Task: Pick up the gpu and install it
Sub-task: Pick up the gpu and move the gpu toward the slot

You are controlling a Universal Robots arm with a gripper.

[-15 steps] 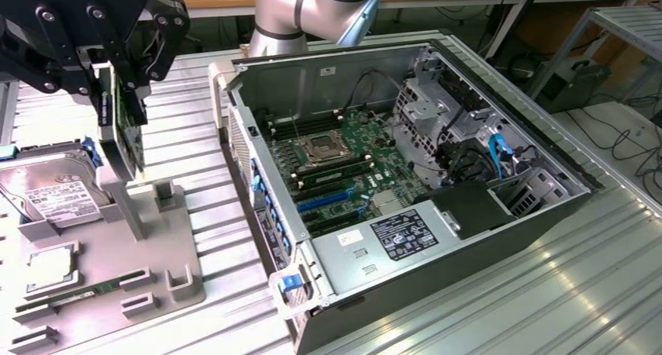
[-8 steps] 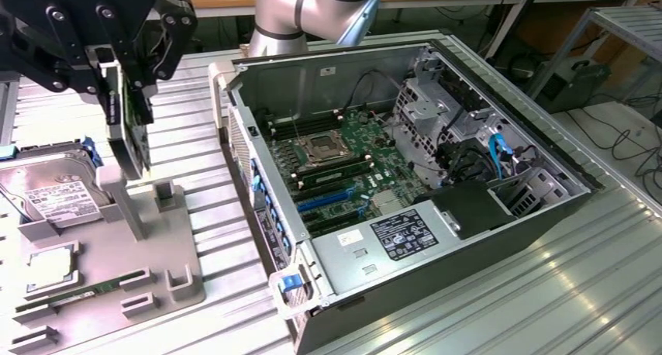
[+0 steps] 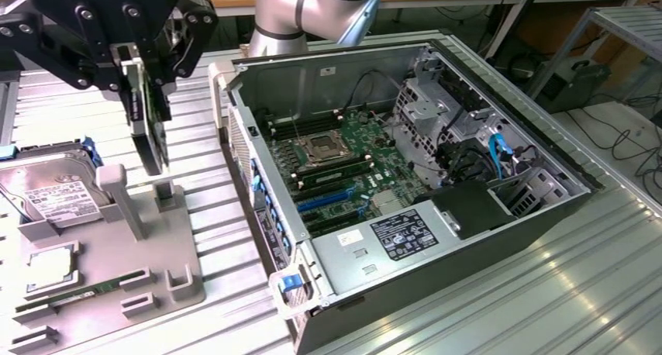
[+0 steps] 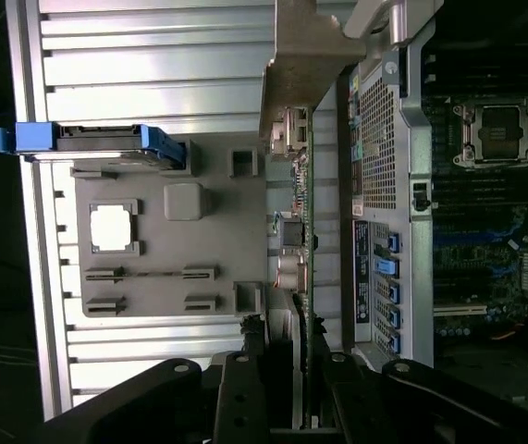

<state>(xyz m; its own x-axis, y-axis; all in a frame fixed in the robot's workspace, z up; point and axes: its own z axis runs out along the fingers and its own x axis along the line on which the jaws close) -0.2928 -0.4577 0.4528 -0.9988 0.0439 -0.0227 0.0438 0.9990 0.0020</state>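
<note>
GPU [image 3: 151, 130] hangs edge-on from the claw [image 3: 142, 64], whose black fingers are pinched shut on the card's upper edge. It is upright, dark face outward, with a thin strip of green along one side. In the wrist view the claw [image 4: 291, 338] grips the same card [image 4: 304, 231], which runs away from the camera to its silver end bracket [image 4: 305, 65].

The card's lower edge is well above the height of a small slotted holder [image 3: 164, 191] on the grey fixture tray [image 3: 155, 246]; they do not touch. A taller grey post [image 3: 119, 200] stands beside that holder. Further along the tray, toward the exterior view's left, sit a hard drive [image 3: 49, 196] with a white label, a square processor chip [image 3: 52, 266] in its recess, and a narrow green memory stick [image 3: 88, 291] lying in its slot.

On the exterior view's right of the tray, the computer case [image 3: 455, 277] lies open on its side on the ribbed metal tabletop [image 3: 538, 308]. Inside are the green motherboard [image 3: 352, 157], its processor socket [image 3: 318, 147] and blue expansion slots [image 3: 325, 200]. The card is outside the case, near its rear wall. The arm [image 3: 300, 14] rises behind the case.
</note>
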